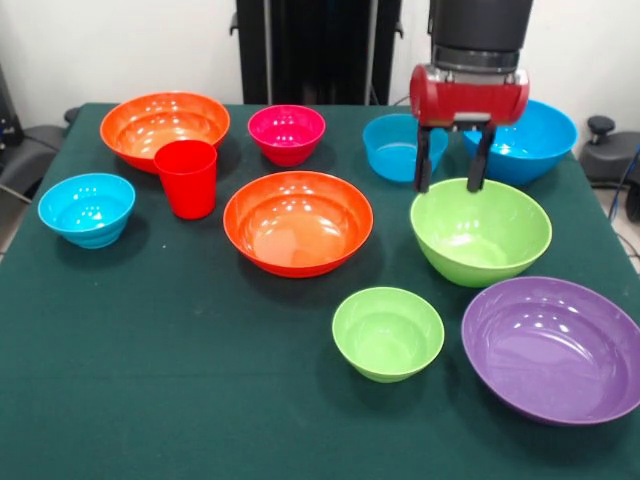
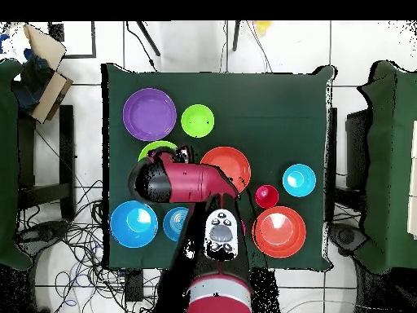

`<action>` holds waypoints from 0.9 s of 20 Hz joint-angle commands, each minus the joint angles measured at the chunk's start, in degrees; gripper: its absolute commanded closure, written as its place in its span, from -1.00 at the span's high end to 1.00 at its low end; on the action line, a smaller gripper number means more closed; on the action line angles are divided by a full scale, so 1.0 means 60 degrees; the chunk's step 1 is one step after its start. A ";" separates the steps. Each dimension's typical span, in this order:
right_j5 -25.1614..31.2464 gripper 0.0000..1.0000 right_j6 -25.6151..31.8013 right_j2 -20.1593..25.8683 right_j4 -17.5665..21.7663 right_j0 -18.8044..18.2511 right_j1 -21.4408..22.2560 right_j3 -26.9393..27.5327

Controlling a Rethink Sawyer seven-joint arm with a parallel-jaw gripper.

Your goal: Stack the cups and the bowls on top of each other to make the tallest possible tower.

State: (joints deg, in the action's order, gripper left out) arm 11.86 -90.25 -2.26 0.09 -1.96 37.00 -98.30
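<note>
Red and black, the gripper (image 1: 452,170) hangs over the front left rim of the big green bowl (image 1: 480,230). Its two black fingers (image 1: 423,165) are spread apart and hold nothing. One fingertip looks like it sits right at the bowl's rim, but I cannot tell if it touches.

From above, the arm (image 2: 191,183) covers most of that green bowl (image 2: 155,148), and only a curved edge peeks out. It also hides part of a small blue bowl (image 2: 174,223). The arm comes straight down from the top in the front view.

No tower is built. All the bowls sit apart on the green table (image 1: 180,360). The red cup (image 1: 187,177) stands upright between two orange bowls (image 1: 298,222). The purple bowl (image 1: 553,348) is cut off at the side.
</note>
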 commanded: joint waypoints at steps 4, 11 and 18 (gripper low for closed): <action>0.0745 1.00 -0.0483 0.1149 0.0110 -0.0301 -0.1809 0.1791; 0.0418 1.00 -0.0539 0.1496 0.0272 -0.0674 -0.1945 0.1585; 0.0582 1.00 -0.0706 0.0792 0.0193 -0.0078 -0.2841 0.2751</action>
State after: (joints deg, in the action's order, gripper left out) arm 11.86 -90.25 -0.51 0.07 -4.18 25.52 -89.34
